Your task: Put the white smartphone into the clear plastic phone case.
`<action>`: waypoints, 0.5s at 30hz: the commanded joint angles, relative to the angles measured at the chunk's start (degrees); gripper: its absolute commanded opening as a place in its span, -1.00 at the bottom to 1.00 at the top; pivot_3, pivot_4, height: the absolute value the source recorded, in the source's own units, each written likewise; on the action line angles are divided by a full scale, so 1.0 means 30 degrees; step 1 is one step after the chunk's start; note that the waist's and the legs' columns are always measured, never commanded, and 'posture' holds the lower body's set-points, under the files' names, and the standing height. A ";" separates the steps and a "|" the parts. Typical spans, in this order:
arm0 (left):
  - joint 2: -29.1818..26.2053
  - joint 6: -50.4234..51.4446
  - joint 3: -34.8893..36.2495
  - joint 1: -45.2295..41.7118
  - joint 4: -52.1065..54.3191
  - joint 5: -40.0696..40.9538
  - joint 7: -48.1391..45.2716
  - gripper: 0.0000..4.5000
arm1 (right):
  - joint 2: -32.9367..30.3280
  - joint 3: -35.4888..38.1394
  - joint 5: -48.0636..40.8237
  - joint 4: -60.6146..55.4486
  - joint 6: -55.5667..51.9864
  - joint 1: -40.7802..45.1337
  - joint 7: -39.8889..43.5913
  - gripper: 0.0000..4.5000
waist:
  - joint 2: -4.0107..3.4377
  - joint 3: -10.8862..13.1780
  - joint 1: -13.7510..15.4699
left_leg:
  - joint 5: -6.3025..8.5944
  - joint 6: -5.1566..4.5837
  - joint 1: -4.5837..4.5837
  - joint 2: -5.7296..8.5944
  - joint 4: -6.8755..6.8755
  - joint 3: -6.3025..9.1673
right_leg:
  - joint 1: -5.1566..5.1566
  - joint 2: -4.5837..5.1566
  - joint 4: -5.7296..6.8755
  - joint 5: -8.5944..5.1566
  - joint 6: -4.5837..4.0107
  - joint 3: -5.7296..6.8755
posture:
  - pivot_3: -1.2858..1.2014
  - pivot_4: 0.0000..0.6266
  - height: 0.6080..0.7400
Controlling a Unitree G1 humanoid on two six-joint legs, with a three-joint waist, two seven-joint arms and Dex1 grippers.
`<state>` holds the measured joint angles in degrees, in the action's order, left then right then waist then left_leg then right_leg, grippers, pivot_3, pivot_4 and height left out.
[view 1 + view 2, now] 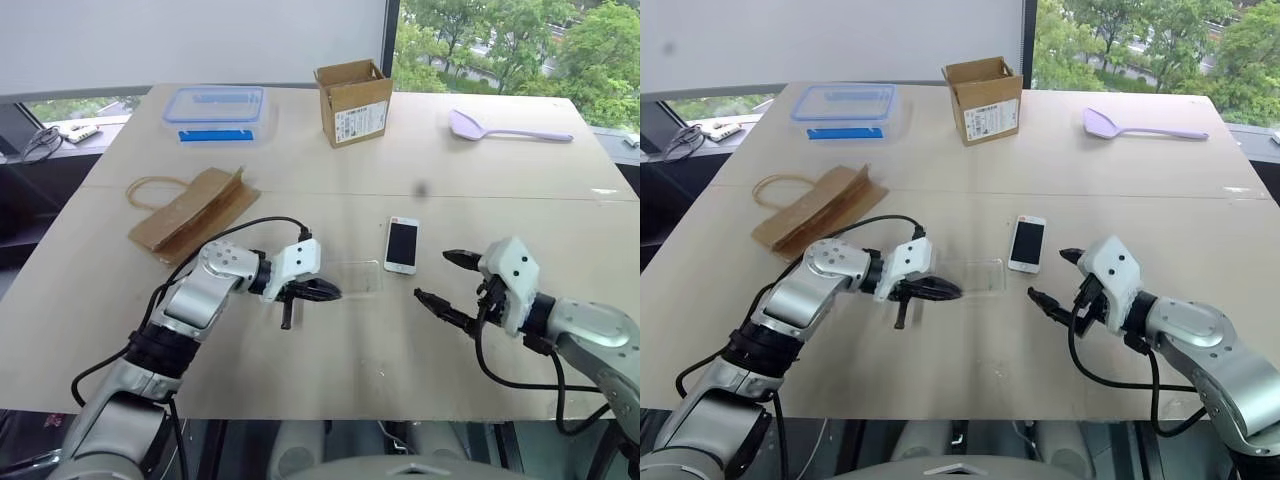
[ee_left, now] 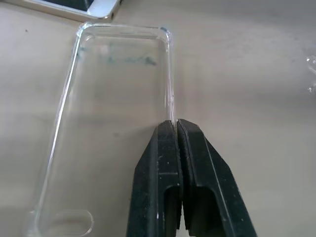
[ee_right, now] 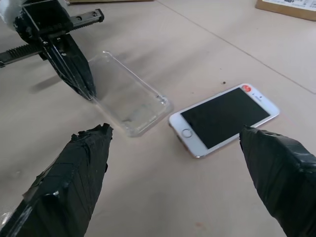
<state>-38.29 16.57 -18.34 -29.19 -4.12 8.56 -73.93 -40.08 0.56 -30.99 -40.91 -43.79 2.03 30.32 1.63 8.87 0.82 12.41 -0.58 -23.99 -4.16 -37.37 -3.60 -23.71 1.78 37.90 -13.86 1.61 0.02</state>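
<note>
Left gripper [image 1: 325,291] clamped on clear plastic phone case [image 1: 355,276] rim.

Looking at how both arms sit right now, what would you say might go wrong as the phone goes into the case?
1. The left end effector is shut on just one thin side wall of the clear plastic phone case; that light shell may twist or slip free once the phone presses in.
2. The white smartphone lies flat, screen up, on the table. The open right end effector may push it away rather than lift it.
3. The phone lies close beside the case, so a nudge could knock it.
</note>
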 commanded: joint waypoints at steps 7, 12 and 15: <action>0.0260 -0.0109 0.0084 -0.0308 0.0008 0.0605 -0.1228 -0.97 | 0.1199 -0.0742 0.0326 0.1179 -0.1675 0.2505 -0.1170 1.00 | -0.0002 0.0001 -0.0075 | 0.0000 0.0000 0.0003 -0.0007 0.0015 0.0003 | -0.0008 -0.0016 0.0007 0.0005 0.0006 -0.0003 | 0.03 -0.52 1.00; -0.0181 0.0017 0.0556 0.0050 0.0333 0.0737 -0.1319 -0.16 | 0.1652 -0.1065 0.0519 0.1225 -0.2216 0.3279 -0.1426 1.00 | -0.0004 0.0002 -0.0053 | 0.0000 0.0000 0.0002 -0.0008 0.0015 0.0000 | -0.0009 -0.0012 0.0007 0.0003 0.0006 -0.0004 | 0.03 -0.52 1.00; -0.0578 -0.0065 0.0805 0.0378 0.0679 0.0851 -0.1309 0.42 | 0.1937 -0.1317 0.0710 0.1496 -0.2541 0.3885 -0.1678 1.00 | -0.0004 0.0002 -0.0081 | 0.0000 0.0000 0.0005 -0.0008 0.0015 -0.0001 | -0.0010 -0.0012 0.0008 0.0003 0.0006 -0.0005 | 0.03 -0.52 1.00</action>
<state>-39.39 17.06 -17.73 -28.31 -4.65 10.07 -77.74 -34.41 -3.70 -29.32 -35.71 -51.21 12.52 25.82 1.62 8.88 0.58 12.41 -0.58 -23.97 -4.19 -37.33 -3.60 -23.74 1.74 37.93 -13.85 1.63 0.00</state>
